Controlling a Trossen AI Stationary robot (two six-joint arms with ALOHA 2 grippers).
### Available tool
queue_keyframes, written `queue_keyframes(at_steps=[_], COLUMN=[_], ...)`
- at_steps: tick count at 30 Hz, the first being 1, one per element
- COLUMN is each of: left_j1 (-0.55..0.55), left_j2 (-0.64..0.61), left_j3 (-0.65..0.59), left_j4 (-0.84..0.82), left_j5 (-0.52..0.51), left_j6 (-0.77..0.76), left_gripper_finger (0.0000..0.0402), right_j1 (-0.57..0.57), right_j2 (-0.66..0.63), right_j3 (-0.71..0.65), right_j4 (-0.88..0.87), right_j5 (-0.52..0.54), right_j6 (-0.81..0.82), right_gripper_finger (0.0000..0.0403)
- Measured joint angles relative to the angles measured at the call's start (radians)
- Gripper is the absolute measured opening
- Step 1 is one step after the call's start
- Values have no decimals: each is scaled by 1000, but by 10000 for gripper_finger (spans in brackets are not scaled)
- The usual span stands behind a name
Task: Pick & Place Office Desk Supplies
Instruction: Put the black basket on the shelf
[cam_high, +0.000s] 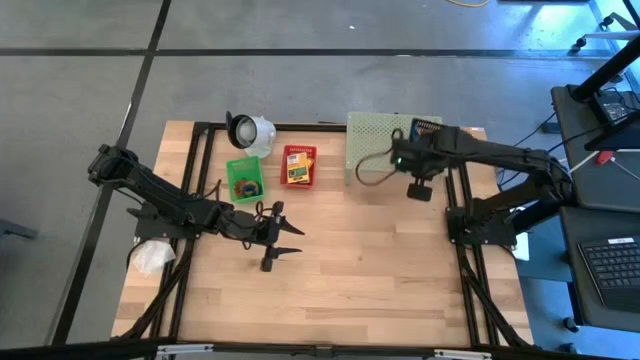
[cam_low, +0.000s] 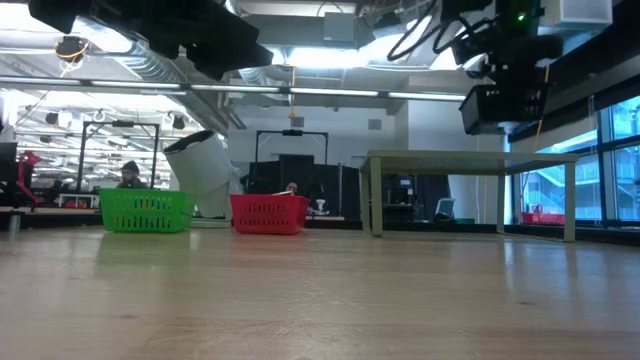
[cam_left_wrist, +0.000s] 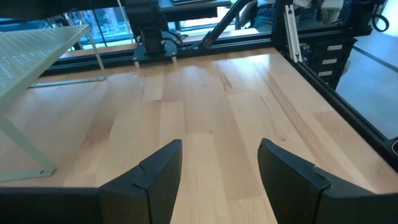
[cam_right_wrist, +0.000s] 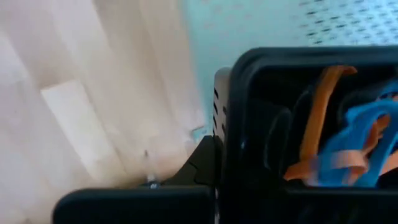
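Over the shelf (cam_high: 378, 140) at the table's far side, the right gripper (cam_high: 420, 188) hangs with fingers pressed together, holding a black basket by its rim; the basket holds blue and orange rubber bands (cam_right_wrist: 348, 149). Near mid-table the left gripper (cam_high: 283, 236) hovers with fingers (cam_left_wrist: 155, 180) spread (nothing between them). A crayon box (cam_high: 296, 168) lies in the red basket (cam_high: 299, 152), beside the green basket (cam_high: 245, 178).

Four cameras around one tabletop (cam_high: 340, 270)

High view looks straight down; low view skims level across the tabletop toward the green basket (cam_low: 146, 210) and red basket (cam_low: 269, 213), shared with high. Left wrist faces the shelf (cam_left_wrist: 37, 53); right wrist presses close to a black bin (cam_right_wrist: 311, 124).
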Motion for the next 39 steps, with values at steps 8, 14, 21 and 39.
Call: queue_keyframes(at_steps=[8,14,21,39], left_j1=[1,1,1,1], left_j2=[0,0,0,0], left_j3=[0,0,0,0], left_j4=[-4,-18,-22,-23], left_j5=[0,0,0,27], left_j6=[7,26,22,-11], left_gripper_finger=[203,203,203,203], right_j1=[-147,-215,-288,-371], right_j2=[-49,-48,-48,-48], right_j3=[0,0,-3,-166], right_j4=[45,76,88,190], right_j5=[-95,-147,-207,-232], right_j6=[-115,-192,-249,-317], right_gripper_finger=[1,0,0,0])
